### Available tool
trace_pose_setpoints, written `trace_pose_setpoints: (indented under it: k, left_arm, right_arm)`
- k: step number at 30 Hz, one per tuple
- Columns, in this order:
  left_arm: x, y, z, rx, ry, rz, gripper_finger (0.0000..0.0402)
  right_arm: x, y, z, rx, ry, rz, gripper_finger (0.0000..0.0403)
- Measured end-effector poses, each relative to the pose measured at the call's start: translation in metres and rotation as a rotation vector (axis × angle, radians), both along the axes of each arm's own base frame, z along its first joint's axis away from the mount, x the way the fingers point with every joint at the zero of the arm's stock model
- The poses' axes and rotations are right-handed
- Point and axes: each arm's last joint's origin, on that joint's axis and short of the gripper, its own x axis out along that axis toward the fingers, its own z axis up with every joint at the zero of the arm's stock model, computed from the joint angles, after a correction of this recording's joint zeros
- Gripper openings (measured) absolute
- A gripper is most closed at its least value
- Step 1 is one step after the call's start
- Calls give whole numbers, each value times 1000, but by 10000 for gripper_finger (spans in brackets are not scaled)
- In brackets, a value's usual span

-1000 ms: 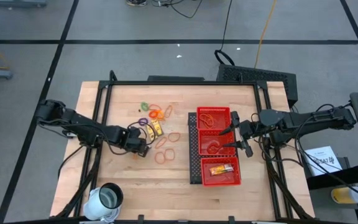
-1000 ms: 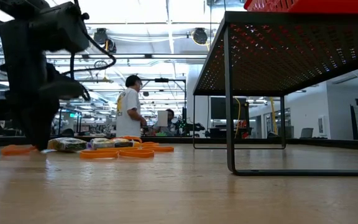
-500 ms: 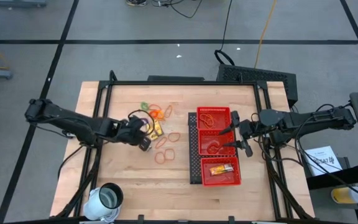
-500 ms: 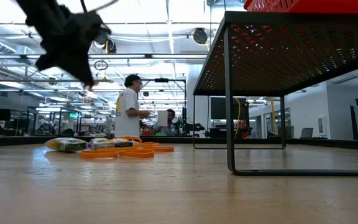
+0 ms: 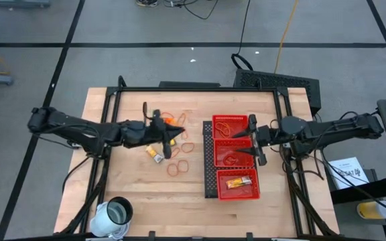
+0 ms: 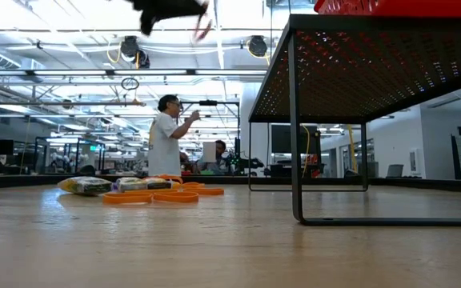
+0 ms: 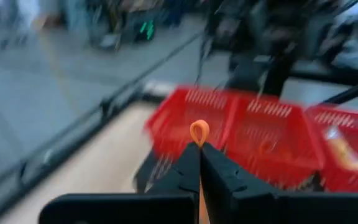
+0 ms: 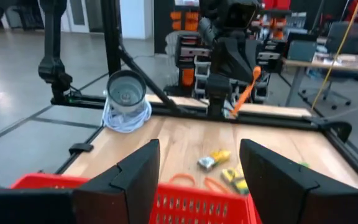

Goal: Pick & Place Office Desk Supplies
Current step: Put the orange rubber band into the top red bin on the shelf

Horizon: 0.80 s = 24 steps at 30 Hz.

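the tray [image 5: 210,161] is sitting on the table's [image 5: 112,181] right half, with the loose rubber bands [image 5: 177,161] and packets [image 5: 155,154] lying just to its left. the cup [image 5: 116,213] is standing at the table's near left corner, well apart from both. another packet [image 5: 238,182] is lying in the tray's nearest compartment.

An orange rubber band [image 7: 199,132] sticks up as a small loop from between closed dark fingertips, held above the table. More orange bands [image 5: 177,167] lie flat as open loops on the wood beside small yellow packets [image 5: 155,154]. 1 yellow-orange packet [image 5: 238,182] lies in the red tray's near compartment; bands [image 5: 224,126] lie in the far one.
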Motion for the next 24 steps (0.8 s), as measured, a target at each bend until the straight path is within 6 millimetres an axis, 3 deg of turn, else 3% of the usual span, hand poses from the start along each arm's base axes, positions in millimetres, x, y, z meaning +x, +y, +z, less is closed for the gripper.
trace_pose_setpoints:
  k: [5,12,18,24]
  left_arm:
    - [18,7,3,87,-129,-112,11]
    - [35,23,-2,75,-232,-203,7]
    - [51,27,0,76,-217,-228,4]
    - [81,27,9,136,-123,-259,6]
  right_arm:
    - [20,1,-3,-13,-43,-5,212]
    - [49,-11,-13,45,-91,-70,212]
    - [65,-30,-18,151,-136,-143,212]
    - [78,-39,-25,203,-175,-73,212]
